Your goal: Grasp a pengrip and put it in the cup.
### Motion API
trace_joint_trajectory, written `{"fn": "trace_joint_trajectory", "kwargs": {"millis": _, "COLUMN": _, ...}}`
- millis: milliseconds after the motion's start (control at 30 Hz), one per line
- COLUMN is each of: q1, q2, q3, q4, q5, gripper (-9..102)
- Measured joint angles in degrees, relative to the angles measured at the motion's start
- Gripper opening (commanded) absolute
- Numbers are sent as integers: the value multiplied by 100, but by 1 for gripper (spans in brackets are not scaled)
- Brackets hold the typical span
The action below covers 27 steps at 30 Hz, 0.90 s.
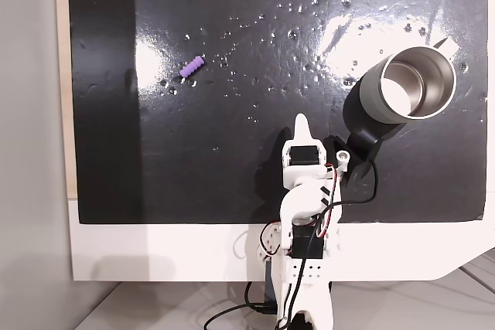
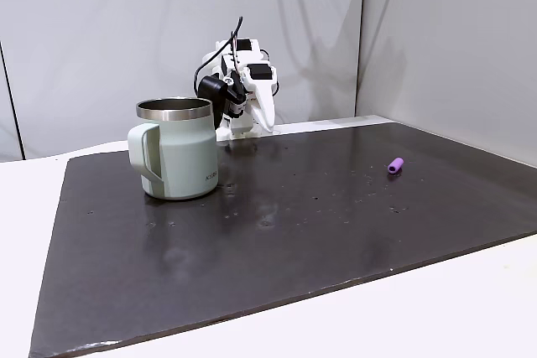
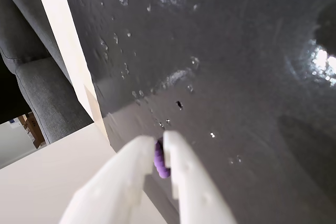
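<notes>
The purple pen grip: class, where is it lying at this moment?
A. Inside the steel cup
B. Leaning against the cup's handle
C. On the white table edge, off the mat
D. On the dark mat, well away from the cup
D: in both fixed views the pen grip lies flat on the dark mat, far across it from the cup, touching nothing else.

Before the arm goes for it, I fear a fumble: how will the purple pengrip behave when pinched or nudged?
The pengrip is a cylinder lying on its side on the glossy black mat, so a nudge would probably roll it. It is tiny, so likely very light and easily flicked away. Its ribs should help grip.
</notes>
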Motion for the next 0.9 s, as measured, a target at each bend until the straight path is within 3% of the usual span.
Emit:
{"fn": "trace_joint_trajectory", "kwargs": {"millis": 433, "q1": -114, "q2": -123, "q3": -316, "q4": 70, "q5": -378, "gripper": 0}}
{"fn": "trace_joint_trajectory", "kwargs": {"millis": 900, "q1": -563, "q2": -4702, "q3": -4711, "q4": 853, "q5": -536, "gripper": 0}}
